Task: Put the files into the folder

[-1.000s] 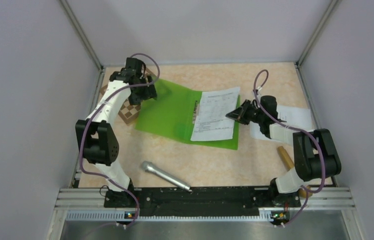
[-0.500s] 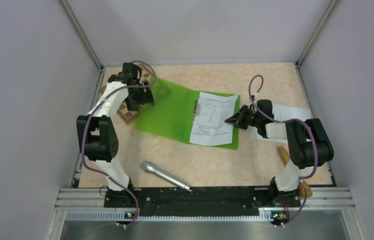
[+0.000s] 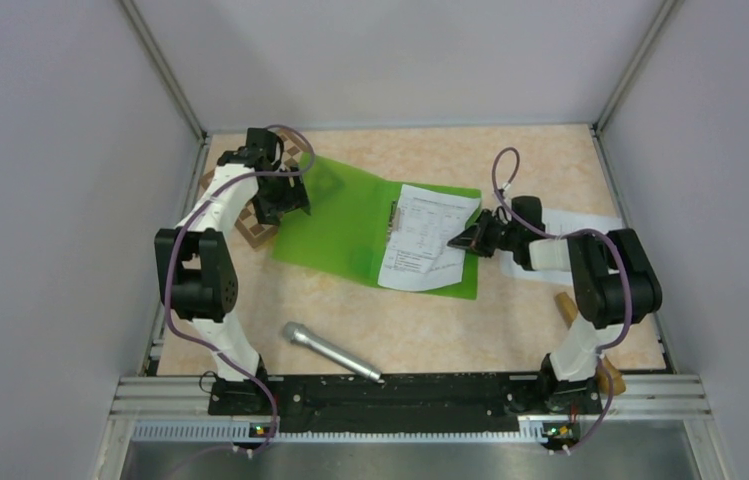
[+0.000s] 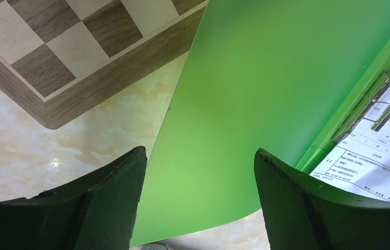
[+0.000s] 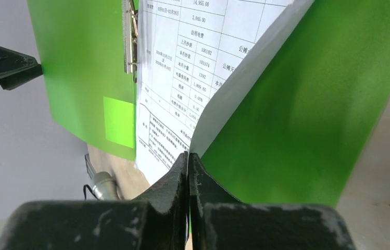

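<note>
One printed sheet [image 3: 428, 238] lay on the right half of the open green folder [image 3: 335, 225], its right edge pinched tight in the right fingers [image 5: 178, 179] and curling up. It looked thin and limp, best held at that edge and slid toward the metal clip [image 5: 128, 36]. The left fingers [image 4: 112, 187] hung open over the left cover, beside the checkered board [image 4: 41, 52], with counter [image 3: 430, 330] showing along the folder's near edge.

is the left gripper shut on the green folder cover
No, the left gripper is open, its fingers spread wide apart over the folder cover.
</note>
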